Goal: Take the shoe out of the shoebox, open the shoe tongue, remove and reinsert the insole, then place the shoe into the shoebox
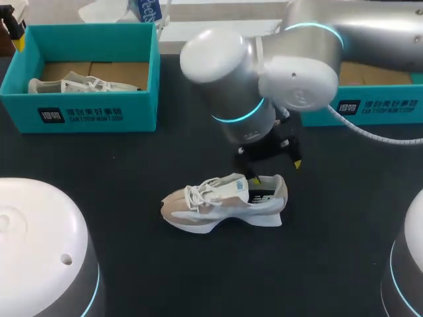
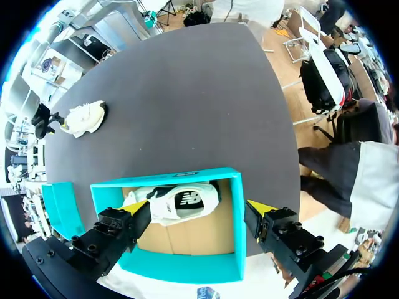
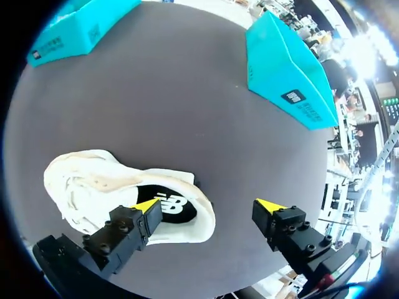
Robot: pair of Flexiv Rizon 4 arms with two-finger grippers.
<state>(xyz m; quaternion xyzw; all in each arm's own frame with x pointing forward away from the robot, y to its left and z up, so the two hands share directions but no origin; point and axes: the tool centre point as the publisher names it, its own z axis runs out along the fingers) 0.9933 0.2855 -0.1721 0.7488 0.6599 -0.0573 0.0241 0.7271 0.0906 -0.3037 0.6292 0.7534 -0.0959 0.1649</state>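
On the dark counter (image 1: 99, 172), the teal cardboard shoebox (image 1: 99, 109) stands at 10 o'clock from the white-and-beige sneaker (image 1: 225, 201). The sneaker looks light and soft, so the firmer heel collar seems the best grip. The spread right hand (image 3: 209, 205) hovers over its heel, and the spread left hand (image 2: 199, 207) over the shoebox.

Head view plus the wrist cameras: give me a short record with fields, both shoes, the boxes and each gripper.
Shoe on table: beige and white lace-up sneaker, upright on the black table, outside any box
Shoe in box: white sneaker inside the open teal cardboard shoebox
Right gripper: open, over the beige sneaker's heel, one finger at its opening, the other outside
Left gripper: open, above the shoebox, holding nothing
Other box: second teal box at the table's far right
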